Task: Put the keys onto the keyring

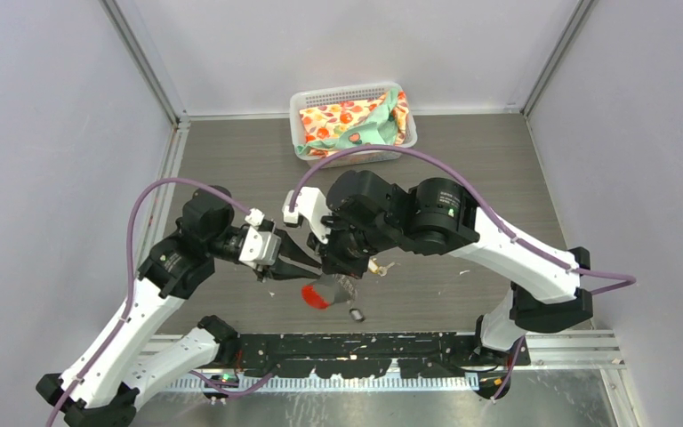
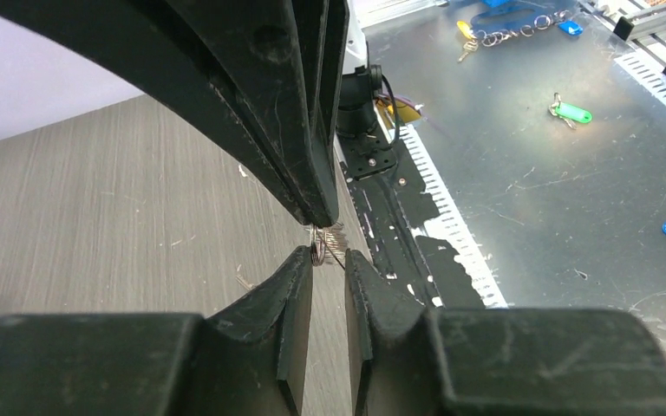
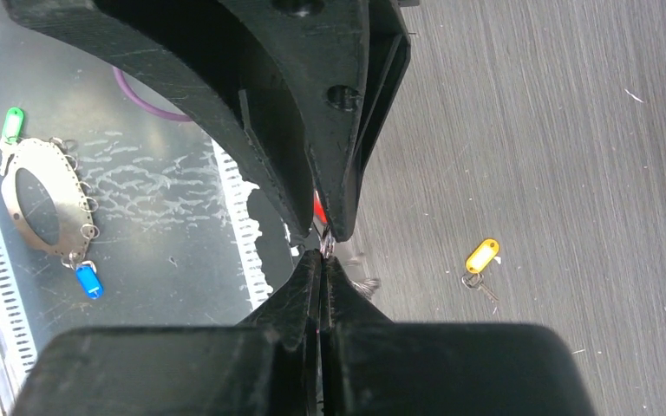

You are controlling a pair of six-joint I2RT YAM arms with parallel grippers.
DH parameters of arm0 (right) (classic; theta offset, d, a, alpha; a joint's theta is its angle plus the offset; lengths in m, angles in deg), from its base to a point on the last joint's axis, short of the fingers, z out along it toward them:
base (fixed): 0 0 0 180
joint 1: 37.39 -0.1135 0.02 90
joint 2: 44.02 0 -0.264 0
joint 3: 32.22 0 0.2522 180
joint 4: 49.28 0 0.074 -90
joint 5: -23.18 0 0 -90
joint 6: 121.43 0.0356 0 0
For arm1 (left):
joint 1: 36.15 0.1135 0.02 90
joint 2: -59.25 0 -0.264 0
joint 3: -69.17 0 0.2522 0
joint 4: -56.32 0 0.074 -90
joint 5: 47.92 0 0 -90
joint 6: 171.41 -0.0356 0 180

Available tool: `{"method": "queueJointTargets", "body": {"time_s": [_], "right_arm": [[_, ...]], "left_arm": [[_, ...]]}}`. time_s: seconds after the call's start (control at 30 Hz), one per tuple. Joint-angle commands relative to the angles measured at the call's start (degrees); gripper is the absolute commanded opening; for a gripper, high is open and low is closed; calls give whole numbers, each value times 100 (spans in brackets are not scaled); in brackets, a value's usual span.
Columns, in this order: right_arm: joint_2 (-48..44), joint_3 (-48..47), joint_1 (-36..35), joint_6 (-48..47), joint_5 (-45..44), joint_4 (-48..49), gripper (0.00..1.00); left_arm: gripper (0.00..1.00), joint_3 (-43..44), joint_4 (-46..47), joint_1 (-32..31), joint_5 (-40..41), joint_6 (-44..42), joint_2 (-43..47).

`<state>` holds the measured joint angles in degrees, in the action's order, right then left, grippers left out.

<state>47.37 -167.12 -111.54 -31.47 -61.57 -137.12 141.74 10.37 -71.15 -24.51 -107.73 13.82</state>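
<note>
No readable writing; the joint label (image 1: 445,211) on the right arm is too small to make out, and the tags look blank. Landmark is the red tag (image 1: 313,296) of the keyring (image 1: 331,287); can't tell if the tag hangs or rests on the surface (image 1: 462,160); most of the keyring's metal is hidden behind the fingers. Both grippers meet tip to tip just above the red tag. Right gripper (image 3: 323,262) is pressed together, pinching a small silver ring (image 3: 325,248); can't tell whether that ring belongs to a key or to the keyring. Left gripper (image 2: 328,262) shows a narrow gap with a thin wire crossing it; can't tell if it grips anything. Yellow-tagged key (image 3: 480,257) lies flat on the surface, near the red tag to its right, clear of both grippers. Small dark piece (image 1: 356,313) sits just right of the red tag, too small to identify. Basket (image 1: 304,105) with patterned cloth (image 1: 347,120) is well beyond the red tag.
</note>
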Motion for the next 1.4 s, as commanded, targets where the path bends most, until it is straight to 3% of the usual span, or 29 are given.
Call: {"method": "queueJointTargets", "body": {"time_s": [0.0,0.27,0.53,0.67,0.73,0.8,0.93,1.07,1.23,1.37], "right_arm": [[54,-261,-1,-118,97,-32,1],[315,-637,-2,-119,143,-230,1],[395,-713,-1,-153,266,-216,1],[390,-733,4,-143,353,-101,1],[316,-659,3,-104,388,70,10],[162,-481,-1,-34,336,300,30],[-568,374,13,-5,-89,1017,52],[-2025,1962,34,-4,-391,2442,56],[-3642,3658,44,-2,-508,4116,58],[-4454,4495,50,-148,-183,4865,59]], "left_arm": [[22,315,-46,-24,-269,135,22],[18,235,-66,-22,-373,267,-47],[2,338,-953,-24,-146,-608,-189],[1,319,-958,-24,-249,-630,-218],[0,310,-945,-28,-311,-686,-213],[0,298,-836,-27,-351,-690,-177],[0,207,-295,-30,-406,-683,61],[0,61,468,-32,-699,-739,357],[0,304,581,-33,-1039,-1355,354],[0,609,597,-26,-1300,-1812,268]]}}
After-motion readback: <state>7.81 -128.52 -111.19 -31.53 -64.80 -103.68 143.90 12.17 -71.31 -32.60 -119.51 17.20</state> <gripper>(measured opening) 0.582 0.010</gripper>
